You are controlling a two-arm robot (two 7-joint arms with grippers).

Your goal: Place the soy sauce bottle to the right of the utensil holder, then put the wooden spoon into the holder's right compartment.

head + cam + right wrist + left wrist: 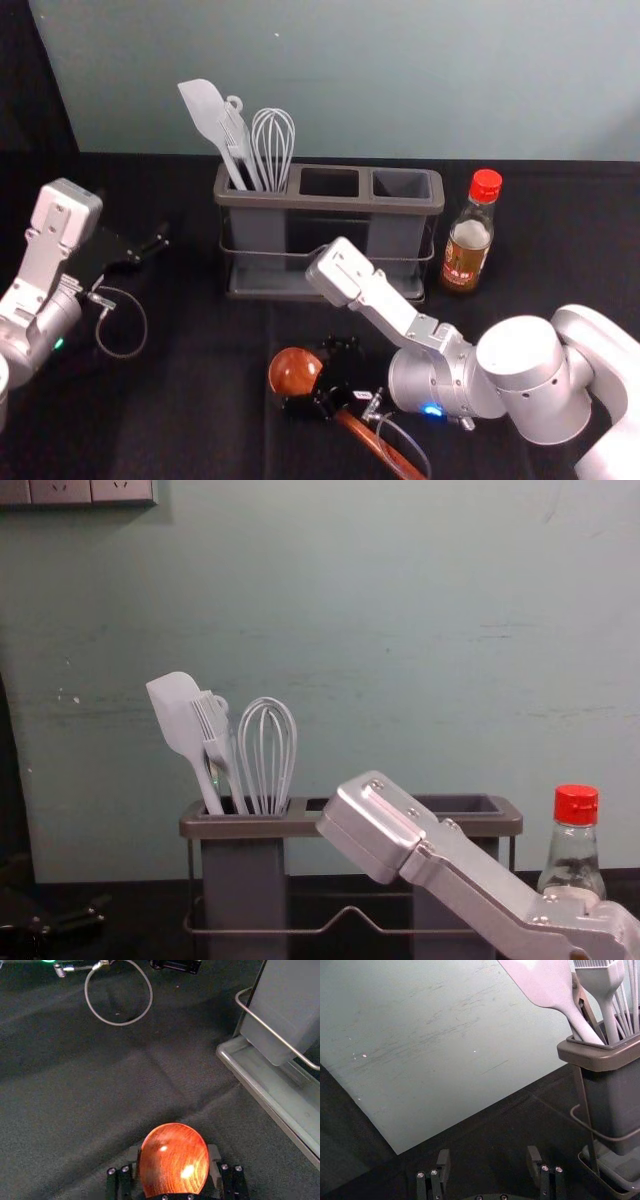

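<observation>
Red-capped brown soy sauce bottle (465, 262), reddish-brown grained wooden spoon (295, 371), brown-rimmed grey utensil holder (330, 203), pale grey spatula (204, 108), black cloth (180, 400)

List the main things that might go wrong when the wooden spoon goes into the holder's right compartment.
The right gripper is at the bowl end of the wooden spoon, so the long handle may swing and clip the rim of the utensil holder.

The soy sauce bottle stands close beside the right compartment; a wide approach could knock it over.

The middle compartment adjoins the right one, so a slight misalignment might drop the handle there.
</observation>
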